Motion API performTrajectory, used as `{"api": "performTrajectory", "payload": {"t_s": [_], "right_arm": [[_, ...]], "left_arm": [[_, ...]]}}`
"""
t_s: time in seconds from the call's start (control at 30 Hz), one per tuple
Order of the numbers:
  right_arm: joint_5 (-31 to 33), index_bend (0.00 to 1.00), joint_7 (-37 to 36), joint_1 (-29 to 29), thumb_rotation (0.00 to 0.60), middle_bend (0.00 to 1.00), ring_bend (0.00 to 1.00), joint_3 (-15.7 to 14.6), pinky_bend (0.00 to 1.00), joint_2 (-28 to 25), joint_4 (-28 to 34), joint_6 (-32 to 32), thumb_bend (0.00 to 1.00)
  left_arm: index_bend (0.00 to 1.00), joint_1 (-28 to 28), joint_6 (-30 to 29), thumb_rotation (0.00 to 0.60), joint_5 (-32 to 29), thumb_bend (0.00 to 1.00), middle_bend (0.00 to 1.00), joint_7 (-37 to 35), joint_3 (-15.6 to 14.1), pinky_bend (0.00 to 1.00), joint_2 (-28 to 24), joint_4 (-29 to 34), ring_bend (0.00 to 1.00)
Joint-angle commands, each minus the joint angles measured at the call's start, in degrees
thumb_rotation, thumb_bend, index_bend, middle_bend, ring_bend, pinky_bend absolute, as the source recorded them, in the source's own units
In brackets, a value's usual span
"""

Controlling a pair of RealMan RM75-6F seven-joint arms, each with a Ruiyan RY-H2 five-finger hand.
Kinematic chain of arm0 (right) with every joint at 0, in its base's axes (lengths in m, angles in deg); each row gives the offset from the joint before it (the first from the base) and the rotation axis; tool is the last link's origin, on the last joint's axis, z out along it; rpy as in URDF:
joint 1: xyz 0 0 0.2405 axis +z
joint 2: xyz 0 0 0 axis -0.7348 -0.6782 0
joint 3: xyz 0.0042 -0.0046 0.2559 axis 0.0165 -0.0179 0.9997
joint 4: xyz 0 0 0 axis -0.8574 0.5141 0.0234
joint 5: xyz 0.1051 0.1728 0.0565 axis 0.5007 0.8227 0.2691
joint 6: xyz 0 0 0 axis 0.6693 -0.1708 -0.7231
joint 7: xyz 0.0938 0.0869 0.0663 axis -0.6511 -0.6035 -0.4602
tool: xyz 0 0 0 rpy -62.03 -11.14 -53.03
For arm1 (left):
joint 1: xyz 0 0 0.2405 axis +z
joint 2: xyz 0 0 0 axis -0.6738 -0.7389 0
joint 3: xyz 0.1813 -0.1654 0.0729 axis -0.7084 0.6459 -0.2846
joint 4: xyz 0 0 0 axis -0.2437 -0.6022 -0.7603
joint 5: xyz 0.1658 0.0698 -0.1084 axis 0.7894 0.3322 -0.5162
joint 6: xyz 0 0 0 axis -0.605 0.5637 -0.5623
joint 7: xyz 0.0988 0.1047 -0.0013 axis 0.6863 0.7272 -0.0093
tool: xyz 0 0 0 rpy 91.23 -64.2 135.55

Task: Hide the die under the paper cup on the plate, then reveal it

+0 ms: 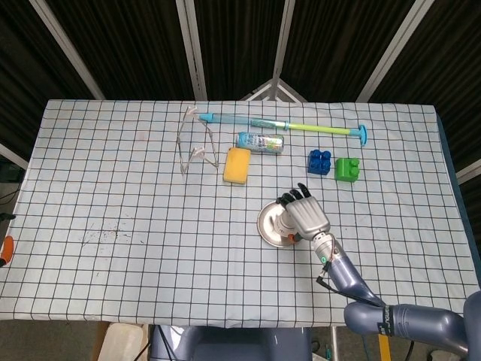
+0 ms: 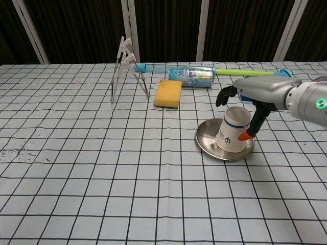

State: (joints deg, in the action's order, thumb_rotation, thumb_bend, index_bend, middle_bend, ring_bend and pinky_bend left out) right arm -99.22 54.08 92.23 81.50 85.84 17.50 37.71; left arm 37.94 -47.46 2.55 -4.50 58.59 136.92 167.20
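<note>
Right hand (image 2: 254, 97) hovers over checkered tablecloth (image 2: 102, 168), dark slatted wall (image 2: 163, 25) behind.

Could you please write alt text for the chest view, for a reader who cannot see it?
An upside-down paper cup stands on a metal plate on a checked tablecloth, with the right robot hand spread open just above and behind it. Farther back lie a yellow sponge, a drink can and a small wire stand.
</note>
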Motion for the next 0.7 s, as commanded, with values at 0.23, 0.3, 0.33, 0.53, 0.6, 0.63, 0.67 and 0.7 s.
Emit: {"api": "performTrajectory", "payload": {"t_s": [0.23,0.3,0.33,0.53,0.6,0.63,0.67,0.7], "right_arm": [[0.4,0.33,0.4,-0.5,0.600,0.36,0.16,-0.7,0.00,-1.4,0.9,0.1,0.15],[0.2,0.35,0.4,-0.6,0.600,0.38,0.17,-0.8,0.00,-1.6,1.2,0.2,0.16],[0.1,0.36,0.3,-0.6,0.600,0.38,0.17,-0.8,0.00,-1.7,1.3,0.3,0.15],[-0.8,0.39,-0.2,-0.8,0.600,0.40,0.18,-0.7,0.00,-2.3,2.3,0.7,0.17],[-1.1,0.39,-0.4,-1.0,0.600,0.40,0.18,-0.7,0.00,-2.4,2.4,1.0,0.17],[-1.2,0.40,-0.5,-1.0,0.600,0.40,0.18,-0.6,0.00,-2.4,2.5,1.1,0.18],[-1.3,0.40,-0.6,-1.1,0.600,0.40,0.18,-0.6,0.00,-2.4,2.5,1.2,0.18],[-1.4,0.40,-0.6,-1.1,0.600,0.40,0.18,-0.6,0.00,-2.4,2.6,1.3,0.18]], "left_arm": [[0.31,-0.1,0.1,0.600,0.1,0.70,0.00,0.5,-0.1,0.12,0.1,0.1,0.00],[0.31,-0.1,0.1,0.600,0.0,0.70,0.00,0.5,-0.1,0.12,0.2,0.1,0.00],[0.31,-0.1,0.1,0.600,0.0,0.70,0.00,0.6,-0.1,0.12,0.2,0.1,0.00],[0.31,-0.1,0.1,0.600,0.0,0.70,0.00,0.7,-0.1,0.12,0.2,0.1,0.00],[0.31,-0.1,0.2,0.600,0.0,0.70,0.00,0.7,-0.1,0.12,0.2,0.1,0.00],[0.31,-0.1,0.2,0.600,0.0,0.70,0.00,0.7,-0.1,0.12,0.2,0.1,0.00],[0.31,-0.1,0.2,0.600,-0.1,0.70,0.00,0.6,-0.1,0.12,0.2,0.1,0.00],[0.31,-0.1,0.2,0.600,-0.1,0.70,0.00,0.6,-0.1,0.12,0.2,0.1,0.00]]}}
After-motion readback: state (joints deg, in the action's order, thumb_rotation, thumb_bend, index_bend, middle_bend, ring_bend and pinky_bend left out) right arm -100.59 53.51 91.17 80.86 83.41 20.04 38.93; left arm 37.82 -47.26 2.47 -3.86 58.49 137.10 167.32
